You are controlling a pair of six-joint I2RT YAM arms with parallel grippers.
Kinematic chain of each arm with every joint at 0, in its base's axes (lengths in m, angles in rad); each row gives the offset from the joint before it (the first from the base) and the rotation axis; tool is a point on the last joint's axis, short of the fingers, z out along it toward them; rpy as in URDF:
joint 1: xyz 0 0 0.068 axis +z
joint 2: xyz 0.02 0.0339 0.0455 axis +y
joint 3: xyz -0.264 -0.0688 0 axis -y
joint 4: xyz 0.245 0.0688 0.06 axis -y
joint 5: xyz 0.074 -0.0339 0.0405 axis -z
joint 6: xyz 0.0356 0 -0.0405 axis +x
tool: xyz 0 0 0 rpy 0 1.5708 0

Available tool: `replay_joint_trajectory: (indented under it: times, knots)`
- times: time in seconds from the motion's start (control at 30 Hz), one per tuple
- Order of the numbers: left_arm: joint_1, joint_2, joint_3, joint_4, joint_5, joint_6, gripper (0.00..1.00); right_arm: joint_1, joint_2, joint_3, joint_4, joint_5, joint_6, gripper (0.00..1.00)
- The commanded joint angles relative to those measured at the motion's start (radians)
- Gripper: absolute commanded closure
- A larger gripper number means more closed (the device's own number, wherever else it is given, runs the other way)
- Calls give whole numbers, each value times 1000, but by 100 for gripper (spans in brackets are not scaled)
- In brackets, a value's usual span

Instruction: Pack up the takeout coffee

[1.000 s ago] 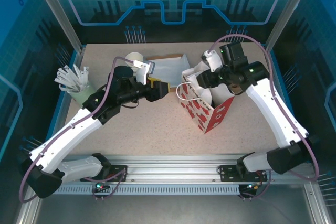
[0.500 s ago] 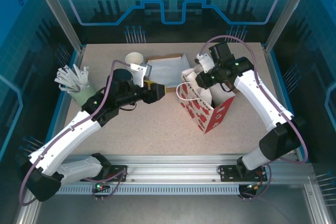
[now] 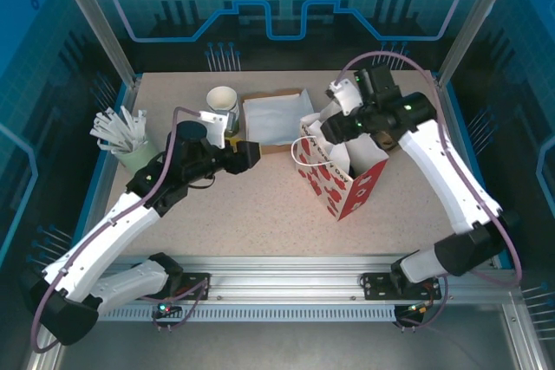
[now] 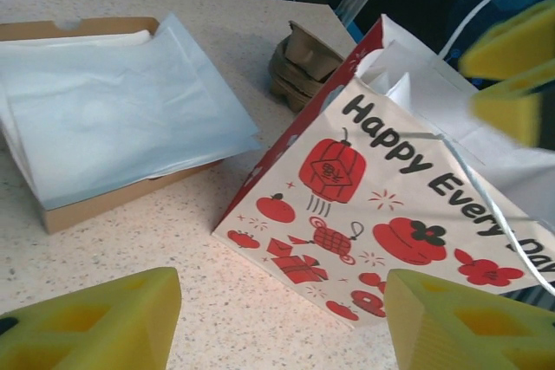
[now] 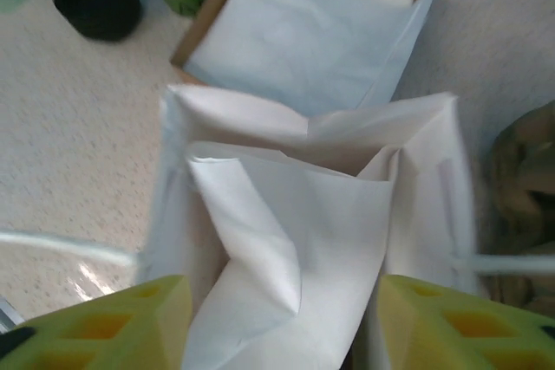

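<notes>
Overhead, the small dark green paper cup [image 3: 223, 101] (white inside, uncovered) stood upright on the speckled beige table [image 3: 260, 214]. It was just beside the far left corner of the shallow brown cardboard box [image 4: 95, 205] of pale tissue sheets, outside the red-and-white printed paper gift bag [image 3: 342, 181]. From the right wrist the cup was cut off by the top edge. A round black disc [image 5: 97, 2] near it was too blurred to name.

The left gripper [image 4: 277, 322] sat by the box's near-left corner, pointed toward the bag, its yellow pads [image 4: 91, 318] spread wide and empty. The right gripper [image 5: 282, 322] hovered above the bag's open mouth, jaws likewise apart, with crumpled white paper [image 5: 286, 240] below them; the bag's floor was hidden.

A brown pulp cup tray [image 4: 303, 58] was half concealed behind the bag, whose slogan read "Happy Every Day". The pale mint cup of white sticks [image 3: 134, 158] stood near the table's left edge, well apart.
</notes>
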Motion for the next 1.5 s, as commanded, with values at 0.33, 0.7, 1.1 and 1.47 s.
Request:
replay_joint_trajectory:
  times: [0.33,0.7,1.1,1.47]
  knots:
    - [120,-211,-266,193,-455,110,8,-243,-399,-198,222,338,76,4]
    - [440,-177,-549,519,-515,135,1,-509,-457,-750,676,502,138,0]
    - [494,214,-620,878,-371,245,1,-407,-319,-1211,1221,443,167,0]
    - [493,386,-603,1086,-227,352,1,-333,-184,-1302,1579,384,139,0]
